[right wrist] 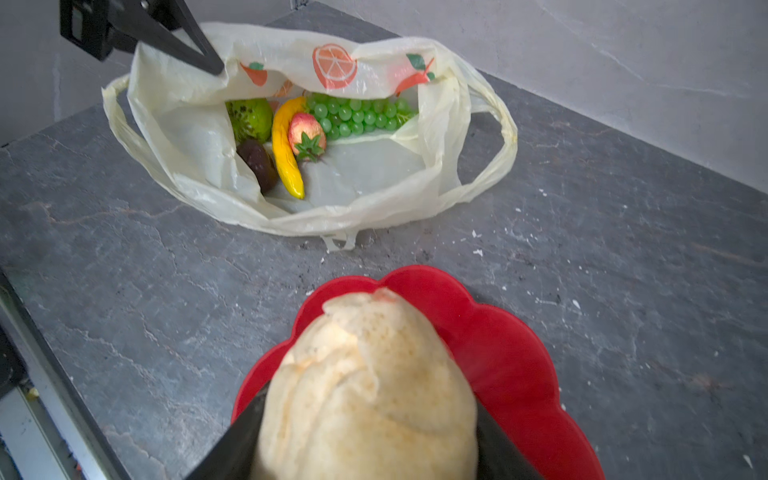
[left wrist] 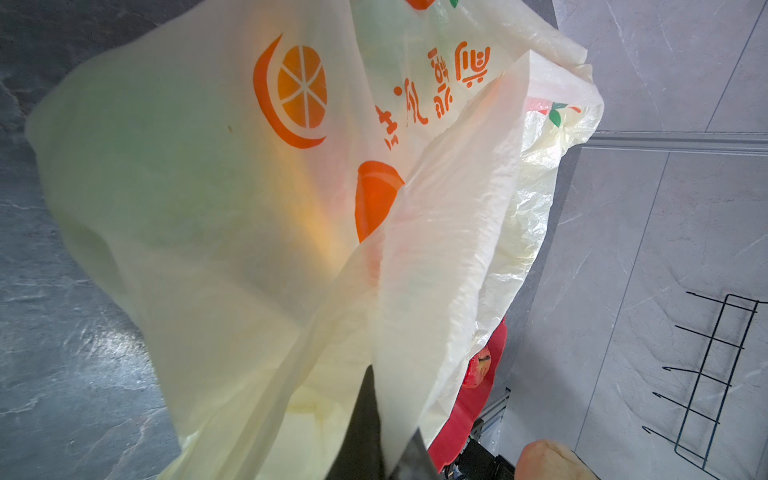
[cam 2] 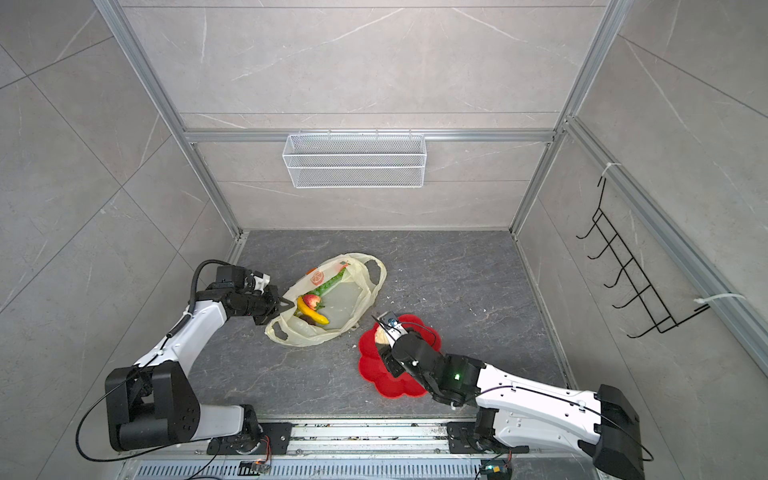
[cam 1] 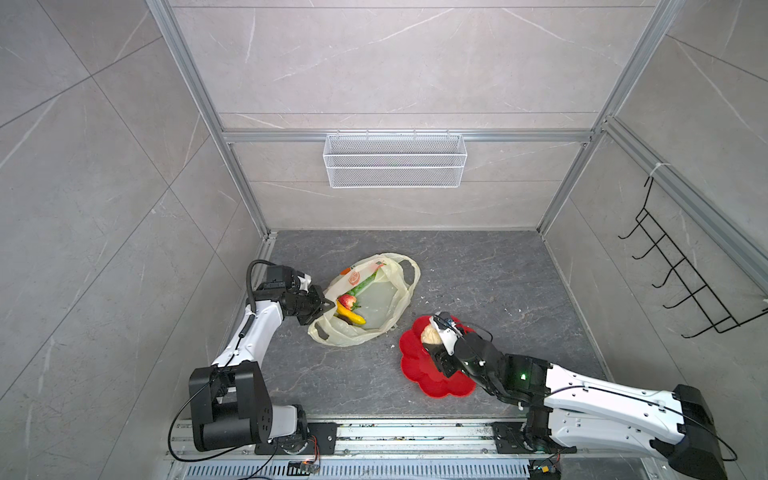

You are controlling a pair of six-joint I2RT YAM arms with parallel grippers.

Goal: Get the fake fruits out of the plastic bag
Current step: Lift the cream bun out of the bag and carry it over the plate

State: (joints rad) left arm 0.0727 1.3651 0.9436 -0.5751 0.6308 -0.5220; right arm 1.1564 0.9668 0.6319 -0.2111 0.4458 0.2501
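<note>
The pale-yellow plastic bag [cam 1: 386,299] [cam 2: 353,299] [right wrist: 374,199] lies open on the dark table. Inside it are a banana [right wrist: 286,153], a strawberry [right wrist: 307,135], green grapes [right wrist: 361,114], a green bumpy fruit [right wrist: 251,118] and a dark brown one [right wrist: 257,160]. My left gripper [cam 1: 330,306] [left wrist: 386,440] is shut on the bag's left rim and holds it up. My right gripper [right wrist: 370,415] is shut on the cream fruit [cam 1: 430,334] [right wrist: 370,374] just above the red flower-shaped plate [cam 1: 419,374] [right wrist: 519,357]. A red apple [left wrist: 480,368] rests on that plate.
A white wire basket [cam 1: 395,160] hangs on the back wall, and a black hook rack [cam 1: 681,282] on the right wall. An aluminium rail [cam 1: 415,432] runs along the table's front edge. White crumbs [right wrist: 478,251] dot the table near the bag.
</note>
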